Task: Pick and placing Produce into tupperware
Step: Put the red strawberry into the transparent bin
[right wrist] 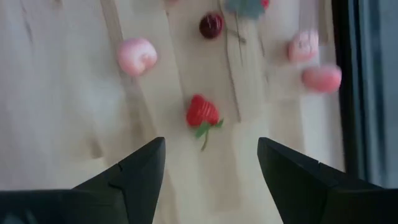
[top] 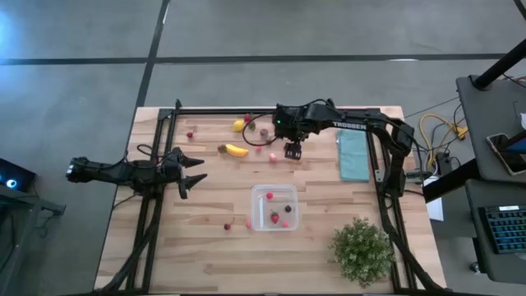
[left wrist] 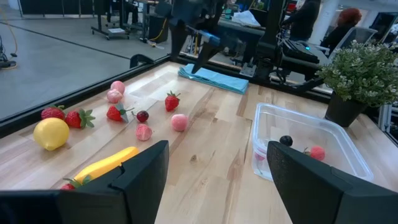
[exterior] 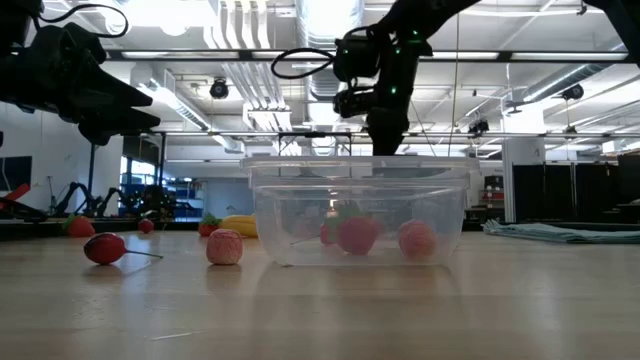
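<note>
Produce (top: 237,150) lies scattered beyond the tupperware (top: 274,206); the right gripper (top: 292,151) hovers wide open and empty above a strawberry (right wrist: 202,112), while the left gripper (top: 196,175) waits open, empty.

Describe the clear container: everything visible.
The container is clear, colourless plastic, squarish with rounded corners and a thicker rim, no lid on it. It sits upright and flat on the wooden table, near the middle, left of the potted plant. Inside lie a few small red and pink fruits and a dark one. Neither gripper touches it.
</note>
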{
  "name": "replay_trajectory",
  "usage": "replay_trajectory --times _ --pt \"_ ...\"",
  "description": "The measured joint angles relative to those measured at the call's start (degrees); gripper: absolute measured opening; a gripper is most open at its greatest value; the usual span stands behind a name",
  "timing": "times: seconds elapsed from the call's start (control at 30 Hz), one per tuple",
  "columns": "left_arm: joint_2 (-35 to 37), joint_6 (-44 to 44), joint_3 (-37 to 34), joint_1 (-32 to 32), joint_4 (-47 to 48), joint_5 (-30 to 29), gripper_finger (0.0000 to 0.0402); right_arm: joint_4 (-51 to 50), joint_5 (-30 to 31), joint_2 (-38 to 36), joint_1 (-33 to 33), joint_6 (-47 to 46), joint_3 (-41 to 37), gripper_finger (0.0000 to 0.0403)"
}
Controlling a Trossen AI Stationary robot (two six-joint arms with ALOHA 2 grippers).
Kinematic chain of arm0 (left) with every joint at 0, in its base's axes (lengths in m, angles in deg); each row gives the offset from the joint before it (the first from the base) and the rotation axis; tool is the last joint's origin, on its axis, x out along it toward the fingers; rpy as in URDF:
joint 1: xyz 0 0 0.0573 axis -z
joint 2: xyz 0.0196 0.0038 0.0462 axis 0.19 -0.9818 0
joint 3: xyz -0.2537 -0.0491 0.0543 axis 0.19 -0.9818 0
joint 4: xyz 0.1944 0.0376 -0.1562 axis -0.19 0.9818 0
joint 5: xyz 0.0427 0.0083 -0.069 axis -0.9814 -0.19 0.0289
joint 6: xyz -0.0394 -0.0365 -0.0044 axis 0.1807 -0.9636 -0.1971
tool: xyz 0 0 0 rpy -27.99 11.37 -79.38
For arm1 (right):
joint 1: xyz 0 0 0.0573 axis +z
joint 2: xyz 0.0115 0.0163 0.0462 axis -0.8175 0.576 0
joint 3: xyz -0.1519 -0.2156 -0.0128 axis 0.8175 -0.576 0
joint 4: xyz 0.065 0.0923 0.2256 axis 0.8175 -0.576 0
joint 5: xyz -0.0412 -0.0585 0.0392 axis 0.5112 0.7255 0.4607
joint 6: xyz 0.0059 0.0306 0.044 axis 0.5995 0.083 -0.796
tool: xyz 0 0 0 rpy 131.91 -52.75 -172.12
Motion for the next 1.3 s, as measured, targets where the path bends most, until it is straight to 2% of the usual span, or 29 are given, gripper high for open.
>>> replay_trajectory --times 0.17,0.67,1.3 --pt "0.0 0.0 0.0 0.0 0.0 0.0 0.0258 6.9 -1.0 0.0 -0.6 5.9 -3.9 0.0249" --pt "-0.1 0.0 0.0 0.0 0.0 0.0 0.0258 15.1 -6.8 0.1 -4.2 5.5 -13.0 0.0249" --pt "-0.1 0.0 0.0 0.0 0.0 0.0 0.0258 28.4 -6.9 0.1 -4.4 2.7 -20.7 0.0249"
